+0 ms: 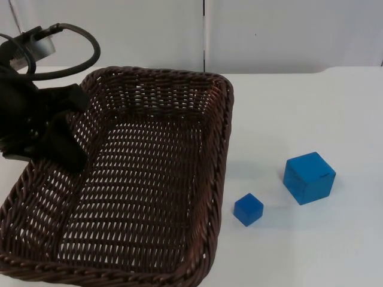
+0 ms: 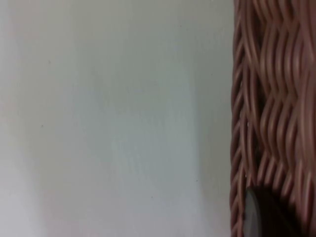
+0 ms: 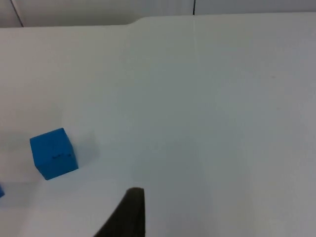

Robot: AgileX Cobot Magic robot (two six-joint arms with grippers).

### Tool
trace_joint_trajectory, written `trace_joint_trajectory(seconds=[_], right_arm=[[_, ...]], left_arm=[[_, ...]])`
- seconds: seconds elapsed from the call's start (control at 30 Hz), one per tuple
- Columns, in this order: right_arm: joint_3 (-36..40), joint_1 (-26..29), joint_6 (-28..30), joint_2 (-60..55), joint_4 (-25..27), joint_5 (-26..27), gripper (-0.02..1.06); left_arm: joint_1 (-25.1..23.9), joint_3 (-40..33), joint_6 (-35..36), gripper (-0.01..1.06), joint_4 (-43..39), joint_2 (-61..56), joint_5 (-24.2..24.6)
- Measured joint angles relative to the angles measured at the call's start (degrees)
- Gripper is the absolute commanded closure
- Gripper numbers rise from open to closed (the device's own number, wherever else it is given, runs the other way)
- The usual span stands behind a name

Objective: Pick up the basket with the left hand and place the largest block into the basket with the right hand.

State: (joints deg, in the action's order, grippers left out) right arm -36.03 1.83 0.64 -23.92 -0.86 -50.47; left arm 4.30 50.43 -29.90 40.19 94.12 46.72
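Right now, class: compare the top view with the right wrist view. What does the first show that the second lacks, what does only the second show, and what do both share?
Only the top view shows the brown wicker basket, the left gripper at the basket's left rim, and the whole small blue block. Only the right wrist view shows the right gripper, hanging above bare table. Both share the white table and the large blue block, which stands on the table outside the basket.
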Motion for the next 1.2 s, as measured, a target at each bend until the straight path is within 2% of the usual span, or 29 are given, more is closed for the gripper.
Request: trace_joint_trajectory(seconds=[0.13, 0.33, 0.7, 1.0, 1.2], right_arm=[[0.0, 0.0, 0.0, -6.4, 0.0, 2.2, -0.01], [-1.0, 0.0, 0.0, -13.2, 0.0, 2.7, -0.01], [-8.5, 0.0, 0.0, -25.9, 1.9, 2.5, -0.01], [-14.0, 0.0, 4.4, -36.9, 10.1, 2.2, -0.01], [-14.6, -1.4, 5.9, -42.1, 12.8, 2.2, -0.01]], left_arm=[[0.0, 0.0, 0.0, 1.05, 0.0, 0.0, 0.0], [0.0, 0.0, 0.0, 1.05, 0.0, 0.0, 0.0], [0.0, 0.0, 0.0, 1.05, 0.0, 0.0, 0.0], [0.0, 0.0, 0.0, 1.05, 0.0, 0.0, 0.0], [0.0, 0.0, 0.0, 1.05, 0.0, 0.0, 0.0]])
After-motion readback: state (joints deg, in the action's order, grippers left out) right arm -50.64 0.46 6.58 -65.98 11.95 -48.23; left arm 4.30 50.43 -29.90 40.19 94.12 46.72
